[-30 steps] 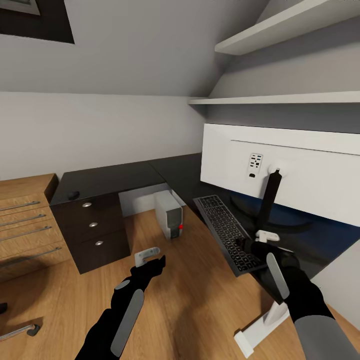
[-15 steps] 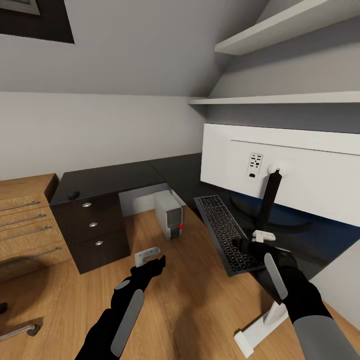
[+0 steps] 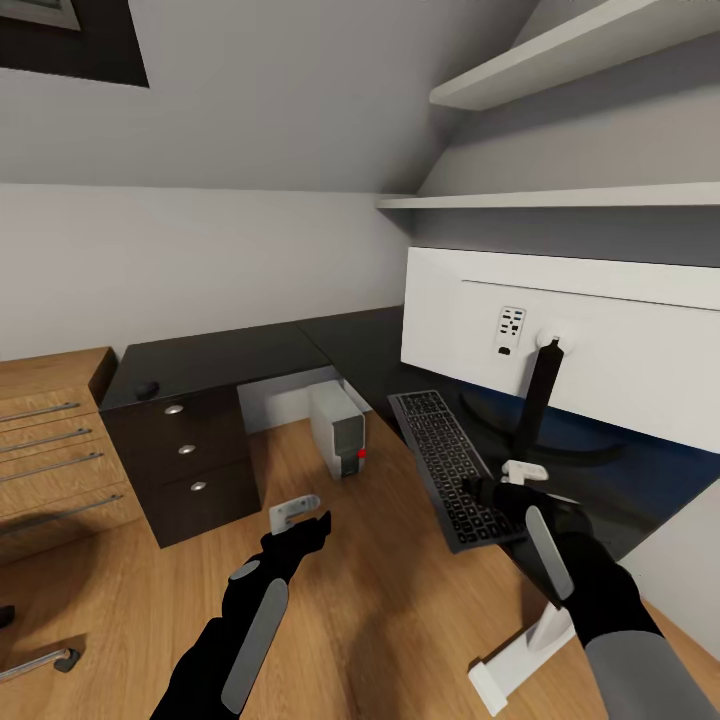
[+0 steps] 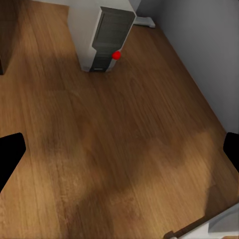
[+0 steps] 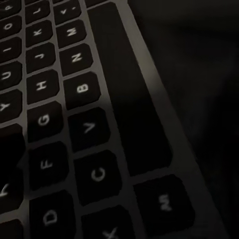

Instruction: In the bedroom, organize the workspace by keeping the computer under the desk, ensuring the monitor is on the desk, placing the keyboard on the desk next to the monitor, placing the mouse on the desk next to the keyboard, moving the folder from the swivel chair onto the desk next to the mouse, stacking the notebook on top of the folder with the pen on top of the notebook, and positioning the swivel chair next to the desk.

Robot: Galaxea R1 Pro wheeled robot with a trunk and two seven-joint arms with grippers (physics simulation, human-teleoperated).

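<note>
The glossy black desk (image 3: 230, 355) carries the monitor (image 3: 600, 340), its white back toward me. In front of the monitor's stem lies the grey keyboard (image 3: 445, 460), its near end over the desk edge. My right gripper (image 3: 478, 492) is at that near end, open over the keyboard (image 5: 74, 99), whose keys show very close beside the dark desk top (image 5: 199, 74). A small dark mouse (image 3: 147, 388) sits on the desk's left wing. The computer (image 3: 338, 430) (image 4: 107, 35) stands on the floor under the desk. My left gripper (image 3: 300, 520) (image 4: 122, 149) hangs open over the wood floor.
A dark drawer unit (image 3: 185, 460) stands under the desk's left wing, an oak drawer unit (image 3: 50, 440) beside it. White shelves (image 3: 560, 200) jut out above the monitor. A white desk leg (image 3: 530, 650) stands at the near right. A chrome chair foot (image 3: 40, 660) lies at the lower left.
My right gripper has drawn slightly left and away from me, and the keyboard's near end has shifted left with it. The left arm has not moved.
</note>
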